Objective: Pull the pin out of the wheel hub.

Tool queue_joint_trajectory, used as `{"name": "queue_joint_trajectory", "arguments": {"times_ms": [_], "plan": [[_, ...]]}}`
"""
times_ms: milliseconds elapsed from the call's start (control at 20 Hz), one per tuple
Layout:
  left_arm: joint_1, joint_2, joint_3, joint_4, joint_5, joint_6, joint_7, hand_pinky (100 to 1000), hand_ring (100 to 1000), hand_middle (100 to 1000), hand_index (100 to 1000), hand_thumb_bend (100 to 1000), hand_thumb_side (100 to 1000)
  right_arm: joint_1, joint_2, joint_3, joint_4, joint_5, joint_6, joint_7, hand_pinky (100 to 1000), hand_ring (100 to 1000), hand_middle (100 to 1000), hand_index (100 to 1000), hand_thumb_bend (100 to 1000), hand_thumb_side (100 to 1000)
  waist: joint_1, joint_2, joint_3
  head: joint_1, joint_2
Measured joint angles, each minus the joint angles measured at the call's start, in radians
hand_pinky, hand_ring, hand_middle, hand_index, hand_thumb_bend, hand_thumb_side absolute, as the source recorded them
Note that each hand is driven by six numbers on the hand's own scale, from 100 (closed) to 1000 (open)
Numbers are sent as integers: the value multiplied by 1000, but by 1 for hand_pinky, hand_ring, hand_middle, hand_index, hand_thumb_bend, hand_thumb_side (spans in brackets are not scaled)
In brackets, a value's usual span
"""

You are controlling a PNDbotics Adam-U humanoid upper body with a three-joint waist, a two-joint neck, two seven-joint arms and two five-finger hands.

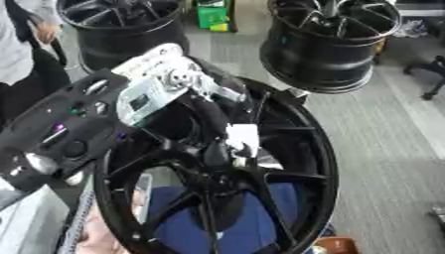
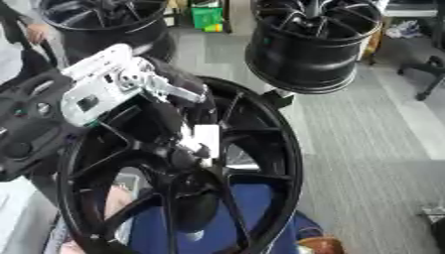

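**A:** Where's the pin? All I see is a small white piece (image 1: pixel 243 139) at the center of the big black wheel hub (image 1: pixel 304 149), which fills the lower middle.

**B:** Same here, can't make out more. The left hand (image 1: pixel 204 116) reaches in from 10 o'clock, dark fingers down at the center beside that white bit. Can't tell if they're curled on anything.

**A:** Behind it?

**B:** Two more black wheels (image 1: pixel 326 42) on the grey floor (image 1: pixel 391 149), at 11 and 1 o'clock. Something blue (image 1: pixel 239 223) shows through the spokes.
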Motion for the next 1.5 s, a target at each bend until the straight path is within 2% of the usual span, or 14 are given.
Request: {"name": "queue_joint_trajectory", "arguments": {"times_ms": [300,450,500,750,900,1150,1300,1500], "plan": [[0,-1,6,-18,-7,13,-1,573,581,501,691,277,253,0,6,-6,0,0,-2,-2,844,692,587,723,100,183,0,0,0,0,0],[0,-5,8,-21,-13,13,-1,562,572,494,681,255,210,0,8,-9,0,0,-3,-3,844,692,586,723,100,185,0,0,0,-1,0],[0,-7,10,-22,-15,14,-1,551,562,487,669,229,168,0,8,-12,0,0,-3,-3,844,692,586,723,100,186,0,0,0,-1,0],[1,-7,29,-44,-19,30,-2,515,527,455,623,222,100,0,9,-16,0,0,-4,-4,844,692,587,723,100,183,-1,3,1,-2,0],[0,3,68,-76,-19,39,17,502,524,448,617,231,100,1,9,-18,0,0,-4,-4,844,693,587,723,100,180,-3,3,2,-6,0],[-1,60,156,-123,-27,27,78,497,520,444,617,223,100,1,9,-22,0,1,-4,-4,844,694,588,724,100,176,-3,3,5,-14,0],[3,106,214,-144,-18,23,96,480,509,427,611,114,100,1,9,-25,0,2,-4,-4,844,694,588,724,100,175,-3,3,10,-19,0],[51,171,320,-168,3,44,141,449,486,423,587,100,100,1,9,-31,0,4,-4,-4,844,695,589,724,100,171,-2,3,17,-25,0]]}}
